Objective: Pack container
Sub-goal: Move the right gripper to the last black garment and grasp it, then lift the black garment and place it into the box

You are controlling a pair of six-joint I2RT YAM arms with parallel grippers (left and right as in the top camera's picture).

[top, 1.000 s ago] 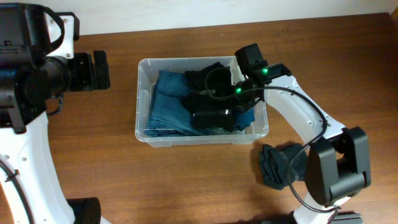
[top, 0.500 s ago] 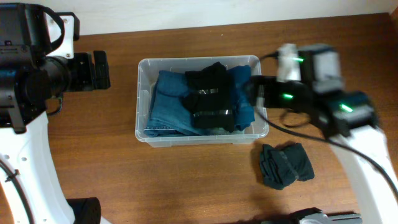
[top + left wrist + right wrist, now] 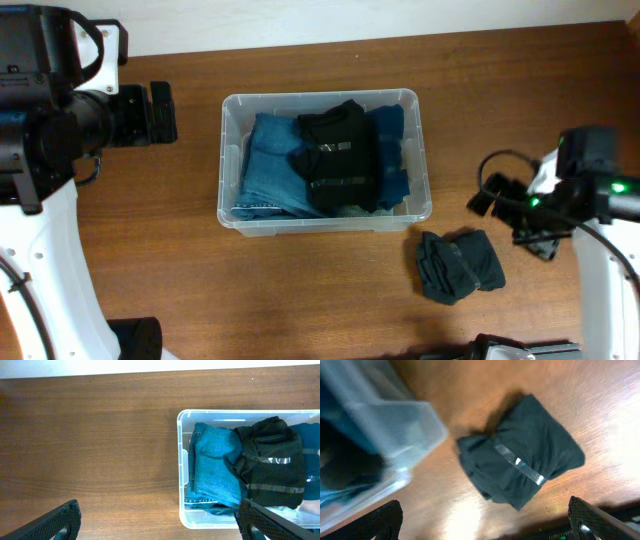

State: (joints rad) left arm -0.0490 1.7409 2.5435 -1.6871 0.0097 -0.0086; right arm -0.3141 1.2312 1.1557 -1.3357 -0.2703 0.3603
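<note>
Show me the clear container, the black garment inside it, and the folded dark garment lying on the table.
clear container [image 3: 300, 224]: overhead view, on its near side wall.
black garment [image 3: 340, 150]: overhead view, on its middle.
folded dark garment [image 3: 520, 462]: right wrist view, on its shiny stripe.

1 clear container [image 3: 226, 160]. Inside: 1 blue denim piece [image 3: 268, 170], 1 black striped garment [image 3: 340, 150], 1 darker blue piece [image 3: 390, 124], partly hidden. 1 dark folded garment [image 3: 458, 265] on desk [image 3: 300, 290], lower right.

Spread wide — left end effector [image 3: 157, 512], right end effector [image 3: 485, 507].
</note>
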